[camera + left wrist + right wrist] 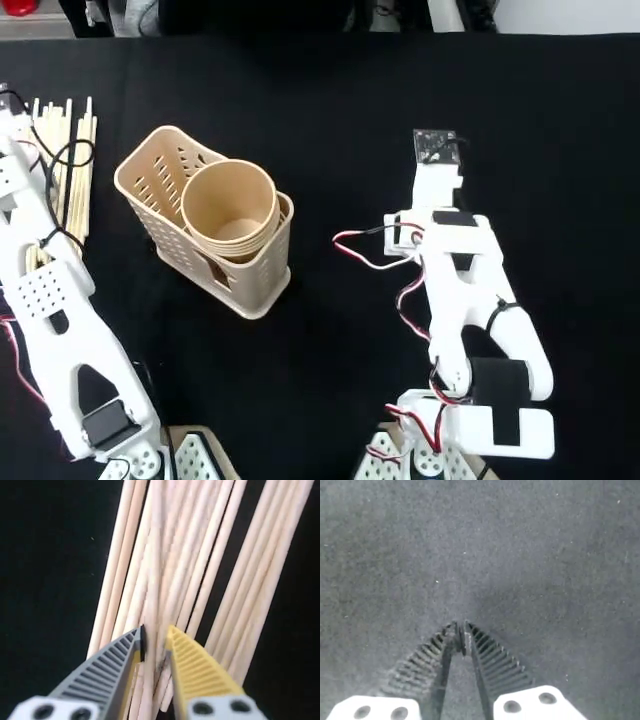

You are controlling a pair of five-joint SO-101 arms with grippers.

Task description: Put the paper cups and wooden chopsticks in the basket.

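Taking stock from the basket, counted the first half of the job as done: found the paper cups nested one inside another and standing upright in it, filling the end nearer the right arm. Judged the second half barely begun: spotted no stick inside the basket, and found the wooden chopsticks lying as a loose bundle flat on the counter, well to the left of the basket and apart from it. Caught the left end effector down on that bundle, narrowed to a slim gap and closed about a stick or two near the middle of the pile, one tip to either side. Could not tell whether the pinched stick was raised clear of the others. Placed the right end effector well to the right of the basket, over bare counter, closed tip to tip and holding nothing. Reckoned the remainder as all chopstick work: raising the pinched sticks, carrying them rightward to the basket, dropping them in beside the cups, then going back for the many left in the pile, probably over several trips. Expected the free end of the basket, the one nearer the bundle, to take them, upright or leaning.
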